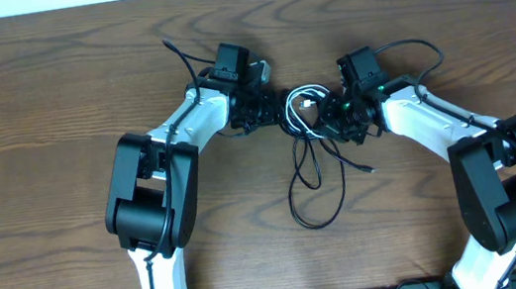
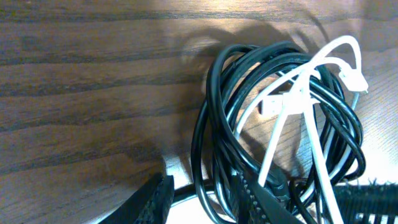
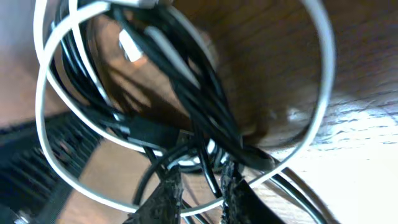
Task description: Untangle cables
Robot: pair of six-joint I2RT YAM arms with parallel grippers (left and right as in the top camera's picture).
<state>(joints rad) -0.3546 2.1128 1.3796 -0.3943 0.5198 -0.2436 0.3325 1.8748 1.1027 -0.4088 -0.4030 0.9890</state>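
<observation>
Wood all over, showing as a dark brown table (image 1: 32, 94) with fine grain streaking sideways, matte in most places and shining pale under the wrist cameras.

Coming in from the left: the left arm (image 1: 158, 178), smooth white shells between blocky black joints, bending up toward the centre. Ending in the left gripper (image 1: 259, 112), black and angular, sitting just left of the cables (image 1: 307, 123). From the left wrist, showing two ribbed black fingers (image 2: 152, 199) standing partly apart. One black strand crossing the gap, the bulk of the coil crowding the right-hand finger. Not showing whether anything is being clamped.

Lying at mid-table between both grippers, bunching into a round coil at the top. Trailing down from there in long thin loops toward the near edge, one small plug end poking out to the right. Mixing glossy round black cords (image 2: 214, 124) with a thin white cord (image 2: 311, 81), the white one arching over the black rings and carrying a small white connector.

Touching the coil's right side: the right gripper (image 1: 343, 118). From the right wrist, showing textured black fingertips (image 3: 165, 196) drawn close, pinching a few black strands between them — clenching on the cables, with the white cord sweeping a wide ring around. Leading back toward the lower right along the right arm (image 1: 456, 133), white shell and bulky black joint again.
</observation>
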